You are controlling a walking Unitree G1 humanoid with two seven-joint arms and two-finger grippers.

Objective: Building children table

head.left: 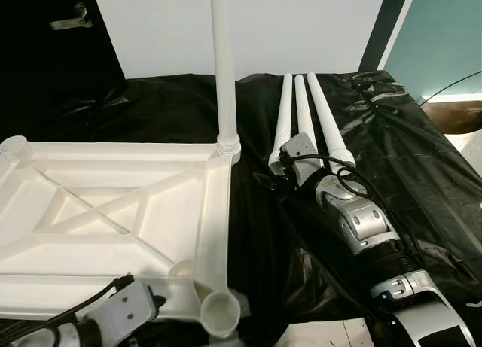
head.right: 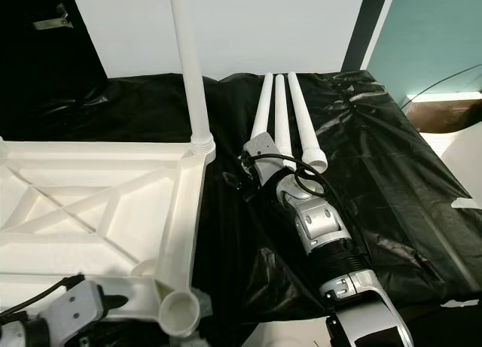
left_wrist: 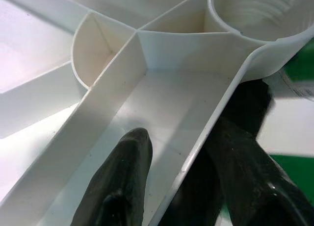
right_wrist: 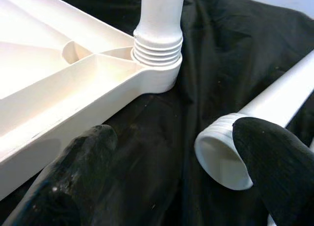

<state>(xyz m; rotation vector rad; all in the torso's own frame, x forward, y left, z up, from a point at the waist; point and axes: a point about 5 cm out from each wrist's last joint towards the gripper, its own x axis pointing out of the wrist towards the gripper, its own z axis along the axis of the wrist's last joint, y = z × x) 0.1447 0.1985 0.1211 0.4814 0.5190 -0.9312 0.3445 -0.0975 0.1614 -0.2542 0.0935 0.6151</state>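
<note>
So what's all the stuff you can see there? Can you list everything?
Table top: one, white, lying upside down on the black sheet, ribs showing.
Leg already screwed in: one, white, standing upright in the far right corner socket.
Loose legs: three, white, lying side by side on the sheet, right of the table top.
Empty sockets: two, white, at the near right and far left corners of the table top.
Sheet: one, black, shiny, spread under everything.
Door handle: one, metal, on the dark door at far left.
Left gripper: fingers either side of the table top's edge wall.
Right gripper: open, at the loose legs' ends.
</note>
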